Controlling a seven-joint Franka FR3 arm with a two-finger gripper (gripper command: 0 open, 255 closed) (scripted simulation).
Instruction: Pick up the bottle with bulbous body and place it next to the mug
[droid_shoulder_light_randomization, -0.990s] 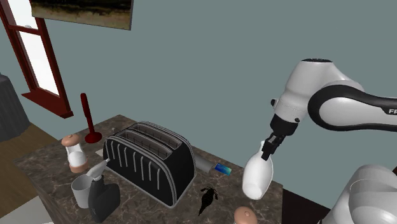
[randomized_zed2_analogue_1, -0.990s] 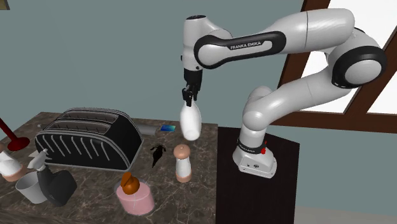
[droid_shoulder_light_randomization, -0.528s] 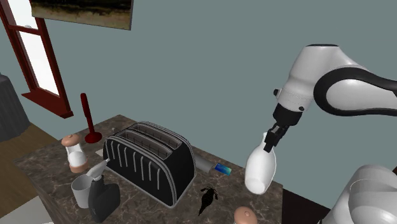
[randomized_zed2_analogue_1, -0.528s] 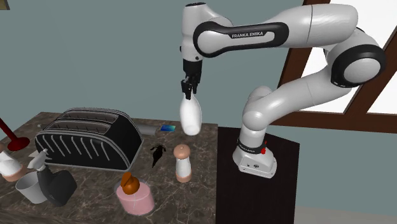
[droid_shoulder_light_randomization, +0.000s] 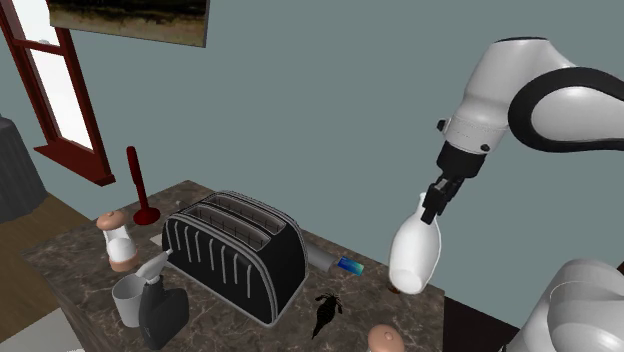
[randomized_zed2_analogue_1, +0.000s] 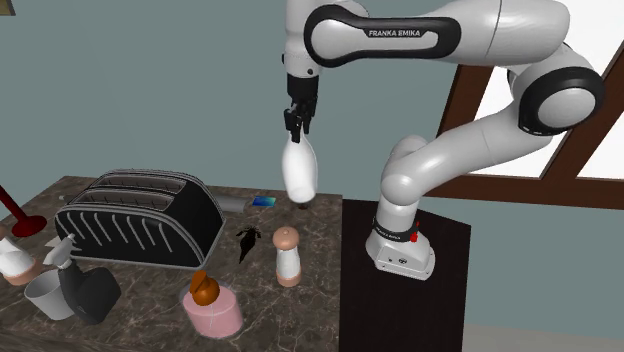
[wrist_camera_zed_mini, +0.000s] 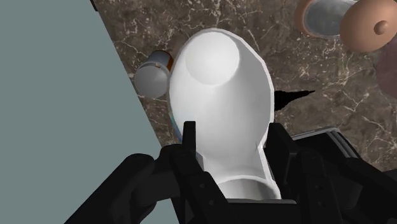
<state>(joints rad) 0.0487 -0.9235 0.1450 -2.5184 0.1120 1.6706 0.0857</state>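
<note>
Claw (droid_shoulder_light_randomization: 434, 204) clamps the neck of a white bottle (droid_shoulder_light_randomization: 414, 256), whose bulbous body hangs below it, above the marble bench (droid_shoulder_light_randomization: 75, 270).

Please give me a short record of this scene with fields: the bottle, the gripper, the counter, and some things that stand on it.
Bottle: white, round body, neck up, hanging in the air clear of the counter
Gripper: shut on the bottle's neck
Counter: dark marble
On the counter: black toaster; grinder with a tan top, close to the arm's stand
</note>
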